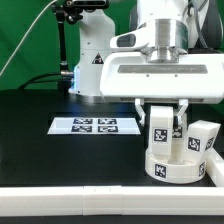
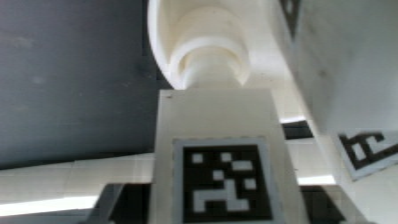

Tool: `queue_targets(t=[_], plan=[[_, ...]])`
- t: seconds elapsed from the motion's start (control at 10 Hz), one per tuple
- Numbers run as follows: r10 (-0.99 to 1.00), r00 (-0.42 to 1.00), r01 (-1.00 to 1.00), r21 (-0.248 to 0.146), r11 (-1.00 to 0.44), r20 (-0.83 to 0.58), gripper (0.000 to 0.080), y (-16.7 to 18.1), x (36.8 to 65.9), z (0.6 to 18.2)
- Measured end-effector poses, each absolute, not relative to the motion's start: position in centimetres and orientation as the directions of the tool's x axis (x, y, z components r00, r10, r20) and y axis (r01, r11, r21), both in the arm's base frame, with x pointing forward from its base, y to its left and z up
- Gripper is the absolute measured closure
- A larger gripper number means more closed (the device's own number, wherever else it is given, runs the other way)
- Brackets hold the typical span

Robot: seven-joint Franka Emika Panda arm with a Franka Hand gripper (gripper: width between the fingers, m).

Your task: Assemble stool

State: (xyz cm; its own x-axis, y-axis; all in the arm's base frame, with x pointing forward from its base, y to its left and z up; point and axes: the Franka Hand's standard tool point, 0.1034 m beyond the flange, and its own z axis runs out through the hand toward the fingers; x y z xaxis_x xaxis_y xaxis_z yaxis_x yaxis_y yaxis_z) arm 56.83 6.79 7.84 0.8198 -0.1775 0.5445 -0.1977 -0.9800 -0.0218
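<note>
My gripper [image 1: 161, 116] is shut on a white blocky stool leg [image 1: 160, 127] and holds it upright over the round white seat [image 1: 176, 165] at the exterior view's right. A second leg [image 1: 203, 138] stands on the seat's right side. In the wrist view the held leg [image 2: 222, 150] fills the middle with its tag facing the camera. Its rounded end [image 2: 222, 65] points at the curved seat wall [image 2: 169, 25]. My gripper [image 2: 222, 198] clamps the leg between dark fingers [image 2: 125, 200]. Whether the leg's end touches the seat is hidden.
The marker board [image 1: 93, 125] lies flat on the black table at the exterior view's middle. A long white bar [image 1: 90, 197] runs along the front edge and also shows in the wrist view [image 2: 71, 172]. A white robot base [image 1: 90, 60] stands behind.
</note>
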Motion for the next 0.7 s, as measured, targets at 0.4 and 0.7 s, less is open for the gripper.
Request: queue_targets(t=[0.4, 0.7], plan=[[-0.202, 0.816, -0.221, -0.031, -0.975, 0.542, 0.0462, 6.91, 56.06, 7.38], [-0.203, 0.831, -0.22, -0.029, -0.975, 0.518, 0.0266, 6.93, 55.86, 7.05]])
